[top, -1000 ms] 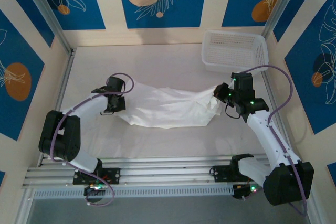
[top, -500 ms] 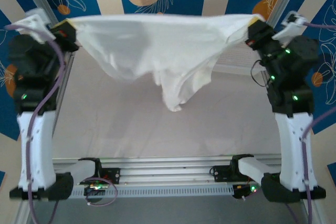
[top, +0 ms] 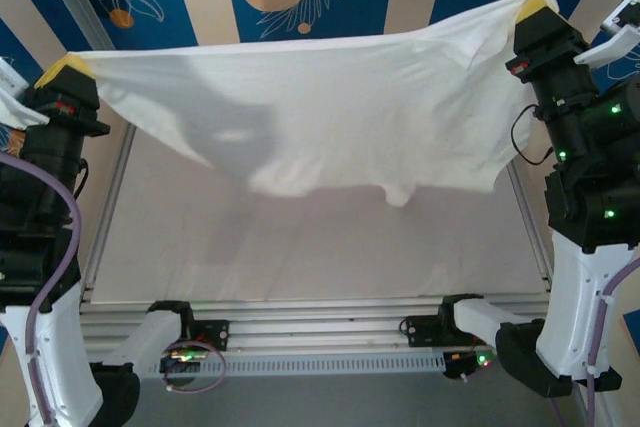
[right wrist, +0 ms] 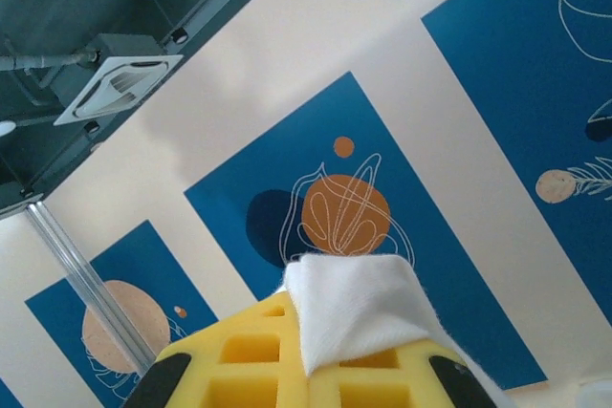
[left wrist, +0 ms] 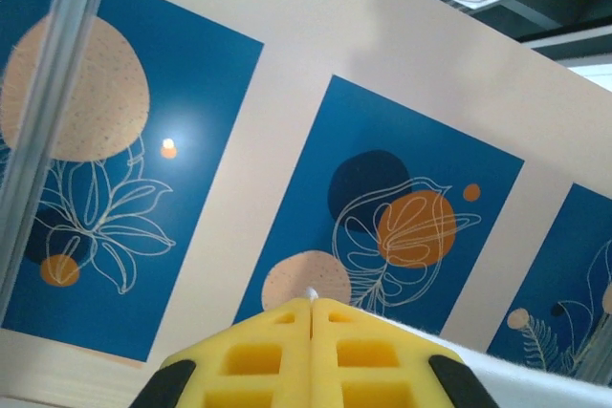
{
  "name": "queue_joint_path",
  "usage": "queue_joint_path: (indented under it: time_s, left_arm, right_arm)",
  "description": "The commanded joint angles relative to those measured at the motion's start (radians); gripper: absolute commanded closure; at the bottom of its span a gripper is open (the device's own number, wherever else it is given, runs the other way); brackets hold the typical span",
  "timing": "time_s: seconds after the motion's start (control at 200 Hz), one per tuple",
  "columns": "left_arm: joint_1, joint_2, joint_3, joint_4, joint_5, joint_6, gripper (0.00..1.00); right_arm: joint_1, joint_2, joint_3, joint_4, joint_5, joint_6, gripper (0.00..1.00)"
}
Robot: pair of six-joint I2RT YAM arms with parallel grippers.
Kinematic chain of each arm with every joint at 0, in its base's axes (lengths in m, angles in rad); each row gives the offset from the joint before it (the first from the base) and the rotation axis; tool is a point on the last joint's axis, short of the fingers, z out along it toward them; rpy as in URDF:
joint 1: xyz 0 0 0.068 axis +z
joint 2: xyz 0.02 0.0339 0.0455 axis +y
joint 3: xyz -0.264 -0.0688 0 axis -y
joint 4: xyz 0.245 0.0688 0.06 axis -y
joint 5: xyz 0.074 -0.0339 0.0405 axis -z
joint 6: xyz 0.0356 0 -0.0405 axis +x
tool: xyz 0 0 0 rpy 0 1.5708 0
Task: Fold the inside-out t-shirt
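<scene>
The inside-out t-shirt is hanging stretched out above the bench, spanning from 9 to 2 o'clock. The left claw is clamping its 9 o'clock corner, and the right claw is pinching its 2 o'clock corner.

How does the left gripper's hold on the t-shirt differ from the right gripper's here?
Top view: the left gripper sits lower in frame than the right gripper, so the t-shirt edge slants. Wrist views: a sliver of cloth peeks from the left gripper's tips, a folded corner from the right gripper's. Both are shut on the t-shirt, holding it spread above the table.
</scene>
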Motion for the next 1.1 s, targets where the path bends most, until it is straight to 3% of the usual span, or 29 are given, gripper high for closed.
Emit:
queue_joint_path:
  time_s: [0.0,0.245,0.435,0.645,0.81,0.87,0.93,1.0,1.055,1.095]
  left_arm:
    - [0.014,-0.043,0.035,0.016,-0.084,0.036,1.0]
    - [0.014,-0.13,-0.03,0.103,-0.086,0.047,1.0]
    - [0.014,-0.054,-0.076,0.097,-0.107,0.064,1.0]
    - [0.015,0.16,-0.216,0.116,-0.14,0.061,1.0]
    - [0.062,0.466,-0.25,0.146,-0.132,0.006,1.0]
    - [0.094,0.603,-0.22,0.151,-0.079,-0.043,1.0]
    - [0.116,0.728,-0.161,0.163,-0.034,-0.066,0.77]
    - [0.14,0.847,-0.055,0.139,0.045,-0.065,0.36]
    - [0.15,0.909,0.038,0.085,0.083,-0.051,0.24]
    - [0.152,0.925,0.078,0.056,0.091,-0.038,0.21]
  right_arm:
    - [-0.005,-0.028,0.107,0.009,-0.003,-0.046,1.0]
    - [-0.004,-0.057,0.158,0.012,-0.064,-0.046,1.0]
    - [-0.004,0.017,0.097,0.031,-0.07,-0.036,1.0]
    - [0.018,0.313,0.129,-0.075,-0.197,-0.027,1.0]
    - [0.064,0.601,0.183,-0.096,-0.194,-0.077,1.0]
    - [0.077,0.693,0.208,-0.065,-0.197,-0.081,0.85]
    - [0.086,0.816,0.339,-0.11,-0.231,-0.099,0.65]
    - [0.099,1.029,0.688,-0.314,-0.25,-0.141,0.48]
    - [0.101,1.228,1.073,-0.502,-0.252,-0.174,0.39]
    - [0.083,1.248,1.095,-0.537,-0.257,-0.137,0.36]
